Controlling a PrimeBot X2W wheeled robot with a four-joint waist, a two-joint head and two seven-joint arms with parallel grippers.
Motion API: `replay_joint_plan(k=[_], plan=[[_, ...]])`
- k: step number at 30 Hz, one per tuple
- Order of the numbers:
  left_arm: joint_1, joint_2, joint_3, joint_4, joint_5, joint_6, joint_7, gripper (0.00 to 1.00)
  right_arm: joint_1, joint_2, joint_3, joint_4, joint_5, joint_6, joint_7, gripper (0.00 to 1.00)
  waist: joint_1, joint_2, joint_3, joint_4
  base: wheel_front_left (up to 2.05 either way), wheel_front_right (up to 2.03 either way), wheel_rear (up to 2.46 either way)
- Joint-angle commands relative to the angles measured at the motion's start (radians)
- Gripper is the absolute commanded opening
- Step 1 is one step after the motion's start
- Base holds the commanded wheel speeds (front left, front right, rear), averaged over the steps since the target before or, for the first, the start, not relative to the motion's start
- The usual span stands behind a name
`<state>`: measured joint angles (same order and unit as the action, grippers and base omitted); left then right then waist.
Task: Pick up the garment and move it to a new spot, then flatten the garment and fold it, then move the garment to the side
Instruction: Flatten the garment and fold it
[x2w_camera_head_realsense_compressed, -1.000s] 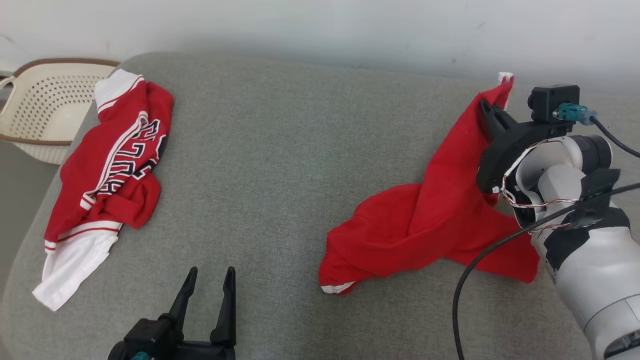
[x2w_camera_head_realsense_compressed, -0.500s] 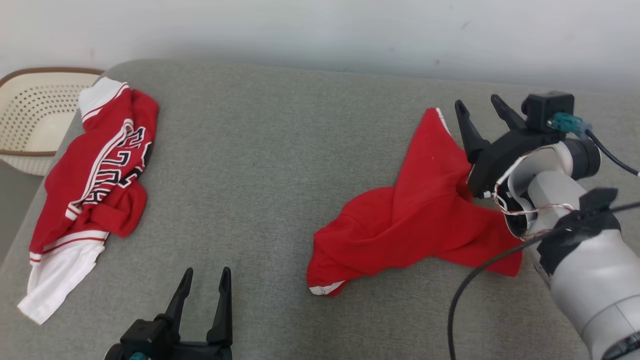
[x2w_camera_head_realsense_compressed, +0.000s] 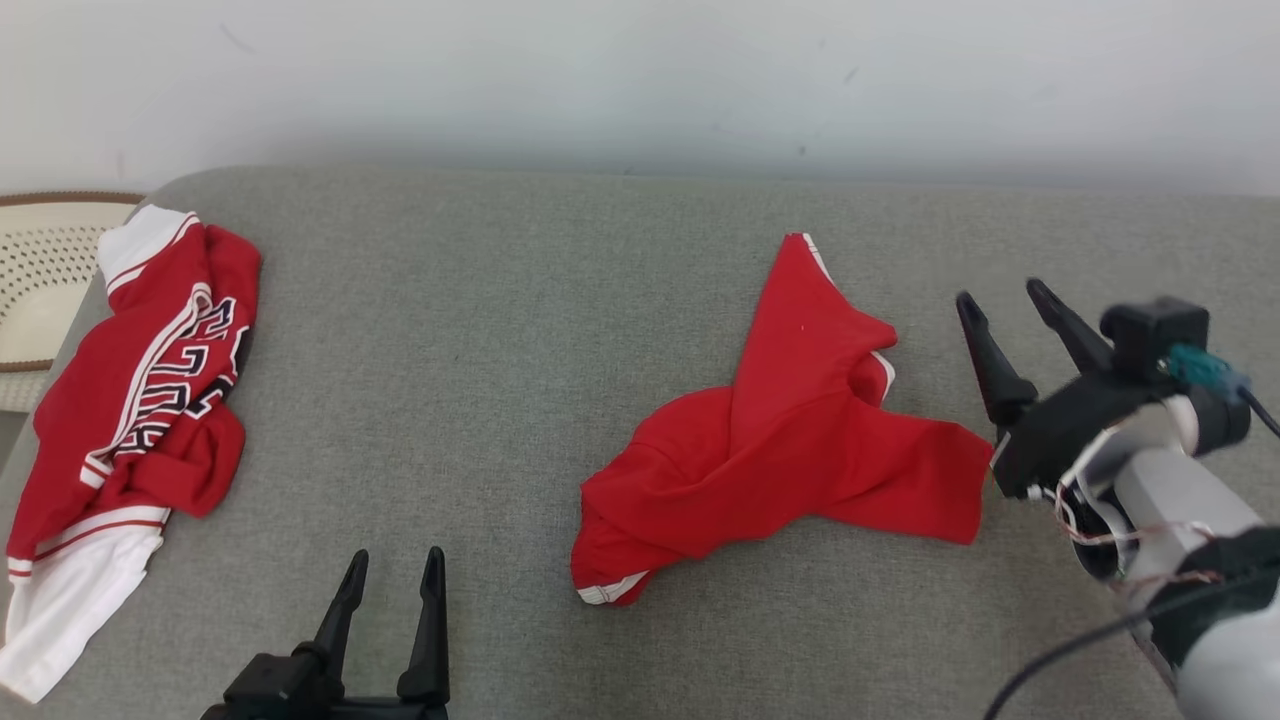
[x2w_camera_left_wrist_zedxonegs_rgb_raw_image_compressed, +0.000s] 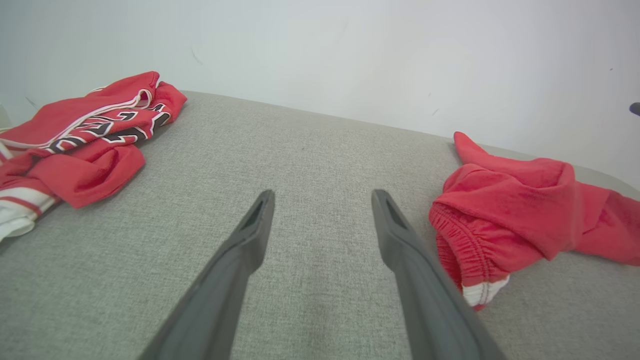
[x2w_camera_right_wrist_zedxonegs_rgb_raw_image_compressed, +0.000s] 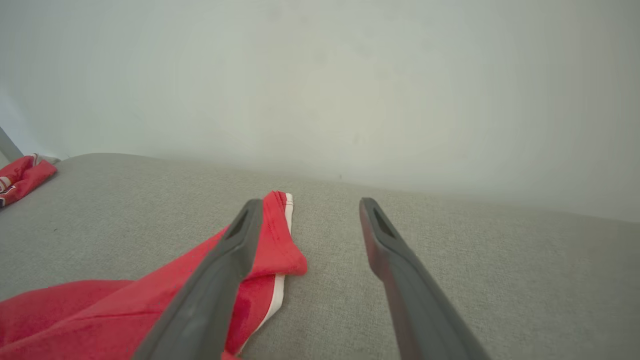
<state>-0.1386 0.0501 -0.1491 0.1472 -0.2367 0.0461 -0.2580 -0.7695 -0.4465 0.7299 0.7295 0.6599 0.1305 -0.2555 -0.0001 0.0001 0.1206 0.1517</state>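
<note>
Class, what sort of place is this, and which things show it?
Probably a home-like laundry spot: a grey upholstered cushion, a red garment and a lettered jersey on it, a perforated basket beside it.

A wide bare stretch of grey cushion (x2w_camera_head_realsense_compressed: 480, 330) lies between the jersey (x2w_camera_head_realsense_compressed: 130, 400) at its left edge and the crumpled red garment (x2w_camera_head_realsense_compressed: 780, 450) right of centre. The wall (x2w_camera_head_realsense_compressed: 640, 80) closes the far side; a basket (x2w_camera_head_realsense_compressed: 40, 270) stands off the cushion beyond the jersey.
</note>
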Motion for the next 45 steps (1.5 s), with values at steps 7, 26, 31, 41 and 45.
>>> replay_joint_plan(k=[7, 26, 31, 41, 45], plan=[[0.022, 0.000, 0.008, -0.007, 0.013, -0.002, -0.007, 1.00, 0.181, -0.025, -0.077, -0.159, -0.016, 0.000, 0.028, 1.00, 0.0001, -0.0001, -0.007, -0.014, 0.00, 0.00, 0.00], [0.005, 0.001, -0.009, -0.005, -0.006, 0.002, -0.005, 1.00, 0.518, 0.079, -0.343, -0.428, -0.193, 0.000, 0.265, 1.00, 0.0001, -0.0001, 0.011, 0.005, 0.00, 0.00, 0.00], [0.002, 0.001, -0.007, -0.005, -0.005, 0.002, -0.005, 1.00, 0.509, 0.104, -0.356, -0.399, -0.205, 0.000, 0.265, 0.93, 0.0001, -0.0001, 0.014, 0.011, 0.00, 0.00, 0.00], [0.007, 0.000, 0.004, -0.003, 0.001, 0.003, -0.005, 1.00, 0.468, 0.105, -0.331, -0.403, -0.208, 0.000, 0.206, 0.00, 0.0001, -0.0001, 0.014, 0.008, 0.00, 0.00, 0.00], [0.014, 0.000, 0.009, 0.000, -0.004, 0.001, -0.005, 1.00, 0.482, 0.091, -0.323, -0.474, -0.188, 0.000, 0.222, 0.00, 0.0001, -0.0001, 0.004, -0.006, 0.00, 0.00, 0.00]])
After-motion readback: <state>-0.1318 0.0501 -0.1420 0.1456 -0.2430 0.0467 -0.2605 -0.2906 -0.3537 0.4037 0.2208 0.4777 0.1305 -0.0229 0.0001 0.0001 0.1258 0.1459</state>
